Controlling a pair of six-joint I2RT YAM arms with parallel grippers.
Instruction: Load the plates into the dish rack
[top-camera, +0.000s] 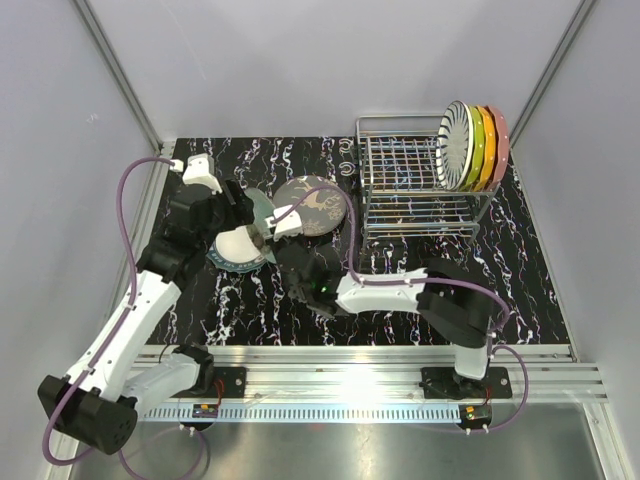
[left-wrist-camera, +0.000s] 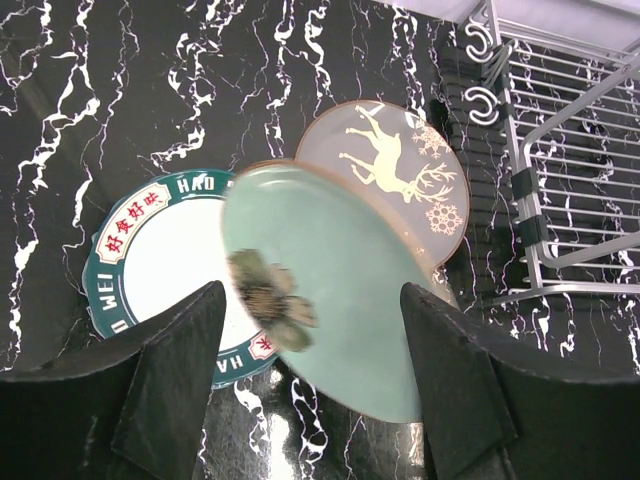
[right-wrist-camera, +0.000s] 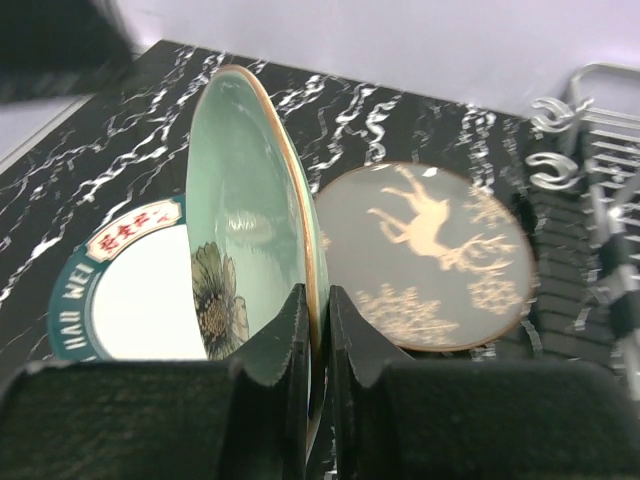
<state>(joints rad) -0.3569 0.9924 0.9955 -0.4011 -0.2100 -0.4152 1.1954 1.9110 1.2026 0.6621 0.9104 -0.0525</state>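
My right gripper (right-wrist-camera: 318, 320) is shut on the rim of a pale green flower plate (right-wrist-camera: 240, 230) and holds it on edge above the table. The plate also shows in the left wrist view (left-wrist-camera: 330, 290) and the top view (top-camera: 262, 208). My left gripper (left-wrist-camera: 315, 390) is open and empty, its fingers either side of that plate without touching it. A dark deer-motif plate (top-camera: 312, 207) and a teal-rimmed white plate (top-camera: 238, 252) lie flat on the table. The chrome dish rack (top-camera: 410, 190) holds a black-striped white plate (top-camera: 455, 143), a yellow-green plate (top-camera: 475, 152), an orange one and a pink one at its right end.
The black marbled table (top-camera: 390, 280) ends at grey walls on the left, back and right. Two metal hooks (left-wrist-camera: 480, 75) hang on the rack's left end. The rack's left slots (top-camera: 395, 165) hold nothing. The arm bases sit on the rail (top-camera: 350, 375) at the near edge.
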